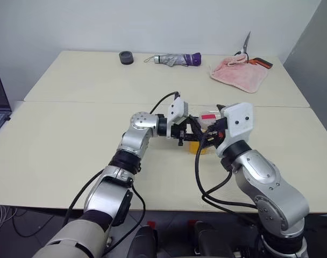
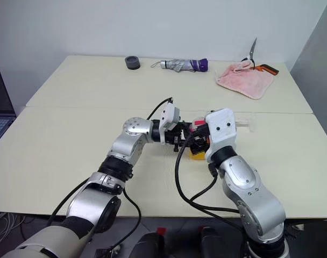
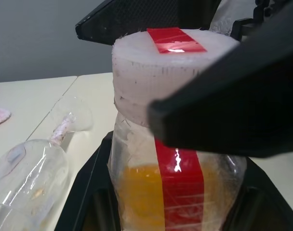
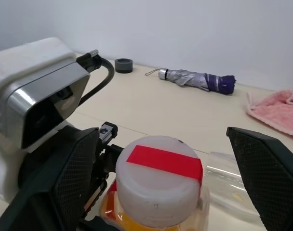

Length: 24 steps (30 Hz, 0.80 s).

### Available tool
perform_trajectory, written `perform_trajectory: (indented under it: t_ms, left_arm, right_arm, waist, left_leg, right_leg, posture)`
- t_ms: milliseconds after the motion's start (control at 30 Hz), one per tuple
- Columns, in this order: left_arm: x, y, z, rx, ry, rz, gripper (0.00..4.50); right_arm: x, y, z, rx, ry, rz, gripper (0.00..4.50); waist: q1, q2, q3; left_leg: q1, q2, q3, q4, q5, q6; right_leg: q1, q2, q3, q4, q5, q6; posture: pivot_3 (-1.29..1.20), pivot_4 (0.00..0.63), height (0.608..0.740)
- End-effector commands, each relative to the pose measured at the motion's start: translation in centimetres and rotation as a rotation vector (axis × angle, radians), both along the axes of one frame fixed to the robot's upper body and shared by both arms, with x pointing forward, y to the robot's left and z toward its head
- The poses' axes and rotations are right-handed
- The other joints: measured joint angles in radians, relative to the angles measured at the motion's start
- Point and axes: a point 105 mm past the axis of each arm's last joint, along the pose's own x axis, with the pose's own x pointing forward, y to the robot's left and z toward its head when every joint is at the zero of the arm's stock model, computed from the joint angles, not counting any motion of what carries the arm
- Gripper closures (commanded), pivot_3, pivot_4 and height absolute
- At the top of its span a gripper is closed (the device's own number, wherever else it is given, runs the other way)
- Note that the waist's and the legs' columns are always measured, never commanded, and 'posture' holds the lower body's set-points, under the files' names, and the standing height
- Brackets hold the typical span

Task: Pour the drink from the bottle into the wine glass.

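Left gripper [image 1: 189, 130] is clenched on the bottle [image 4: 158, 185], upright near the table's [image 1: 72, 134] middle, white cap on, orange drink [image 3: 137, 192] low inside. Right gripper [image 4: 158, 192] stands released, fingers [image 4: 267, 173] wide either side of the cap. The wine glass [image 3: 31, 168] lies just beside, its foot hard to make out. Far edge: umbrella [image 1: 177, 59], pink towel [image 1: 239, 72], grey wall behind.

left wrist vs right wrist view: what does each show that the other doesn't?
Left wrist: the orange drink low in the bottle and the label strip down its side; the glass's bowl lying beside it.

Right wrist: umbrella, grey roll, pink towel, the left pincer shut on the bottle, and the right pincer open around the cap.

Both: the white cap with red strip, the bottle, the table.
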Motion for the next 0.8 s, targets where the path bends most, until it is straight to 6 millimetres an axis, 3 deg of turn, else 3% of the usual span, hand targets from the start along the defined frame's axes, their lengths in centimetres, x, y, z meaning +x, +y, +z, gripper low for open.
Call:
perform_trajectory:
  t_ms: [33,100,200,400,533,667,800]
  left_arm:
    - [-0.1,-0.3,1.6,-0.021,-0.065,-0.024,2.58]
    - [-0.1,-0.3,1.7,-0.02,-0.066,-0.022,2.58]
    - [0.0,-0.2,1.7,-0.02,-0.067,-0.016,2.58]
    - [0.1,-0.2,1.8,-0.024,-0.069,-0.012,2.58]
    - [0.1,-0.1,1.9,-0.027,-0.069,-0.01,2.58]
    - [0.1,0.2,2.0,-0.019,-0.066,-0.02,2.58]
    - [-0.2,0.4,1.9,0.001,-0.063,-0.048,2.58]
  right_arm:
    - [-0.3,0.1,1.4,0.03,-0.07,-0.02,0.0]
    - [-0.3,0.1,1.0,0.029,-0.057,-0.021,0.0]
    - [-0.2,0.0,0.5,0.025,-0.045,-0.022,0.57]
    - [-0.3,0.5,0.0,0.041,-0.018,0.026,2.59]
    - [-0.1,1.2,-0.2,0.063,-0.015,0.106,2.6]
    - [0.8,1.4,-0.5,-0.007,-0.036,0.377,2.6]
    - [2.4,-0.6,0.4,-0.136,-0.013,0.653,2.6]
  waist:
    - [0.0,0.0,0.0]
    - [-0.001,0.0,0.0]
    - [-0.001,0.0,0.0]
    - [-0.001,0.0,0.0]
    - [-0.001,0.0,0.0]
    - [-0.002,0.0,0.0]
    - [-0.002,0.0,0.0]
  left_leg:
    - [0.0,0.0,0.0,0.0,0.0,0.0]
    - [0.0,0.0,0.0,0.0,0.0,0.0]
    - [0.0,0.0,0.0,0.0,0.0,0.0]
    - [0.0,0.0,0.0,0.0,0.0,0.0]
    - [0.0,0.0,0.0,0.0,0.0,0.0]
    - [0.0,0.0,0.0,0.0,0.0,0.0]
    - [0.0,-0.001,0.001,0.0,0.0,0.0]
  right_leg:
    - [0.0,0.0,0.0,0.0,0.0,0.0]
    - [0.0,0.0,0.0,0.0,0.0,0.0]
    - [0.0,0.0,0.0,0.0,0.0,0.0]
    - [0.0,0.0,0.0,0.0,0.0,0.0]
    - [0.0,0.0,0.0,0.0,0.0,0.0]
    - [0.0,0.0,0.0,0.0,0.0,0.0]
    - [0.0,0.0,-0.001,0.0,0.0,0.0]
  posture:
    - [0.0,0.15,0.74]
    - [0.0,0.15,0.74]
    - [0.0,0.15,0.74]
    - [0.0,0.15,0.74]
    - [0.0,0.15,0.74]
    - [0.0,0.15,0.74]
    - [0.0,0.15,0.74]
